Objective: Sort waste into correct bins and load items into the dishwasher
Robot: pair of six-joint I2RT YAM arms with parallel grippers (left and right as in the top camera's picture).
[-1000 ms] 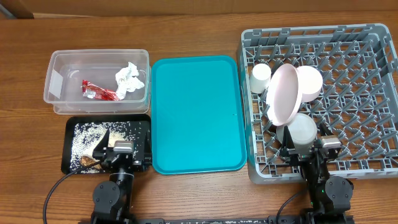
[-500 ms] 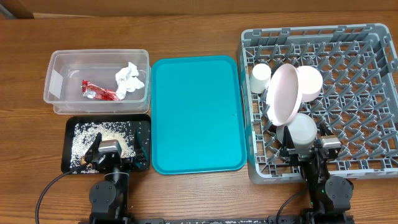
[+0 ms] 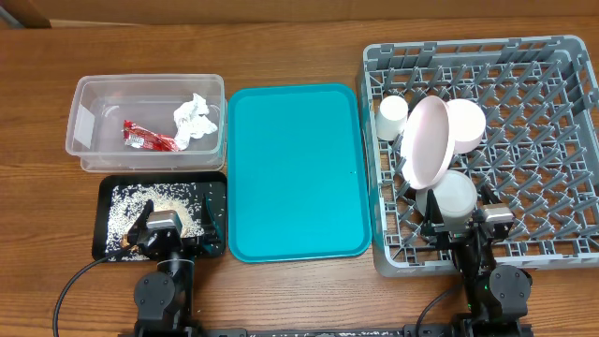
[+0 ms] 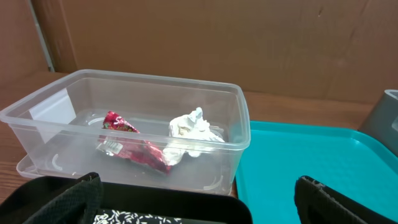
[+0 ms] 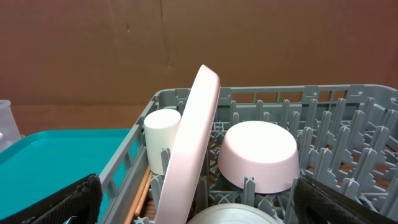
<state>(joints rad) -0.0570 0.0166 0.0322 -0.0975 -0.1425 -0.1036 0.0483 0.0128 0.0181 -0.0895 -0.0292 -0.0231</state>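
My left gripper hangs open and empty over the black tray, which holds scattered rice. In the left wrist view its fingers frame the clear bin, which holds a red wrapper and a crumpled white tissue. My right gripper is open and empty over the grey dishwasher rack. The rack holds an upright pink plate, an upturned pink bowl, a white cup and a white bowl just below my fingers.
A teal tray lies between the bins and the rack, and also shows in the left wrist view. Wooden sticks lie inside the rack's left wall. The clear bin stands behind the black tray.
The left gripper shifted a little to the left over the black tray a second ago and has stayed still since. The right arm has not moved.
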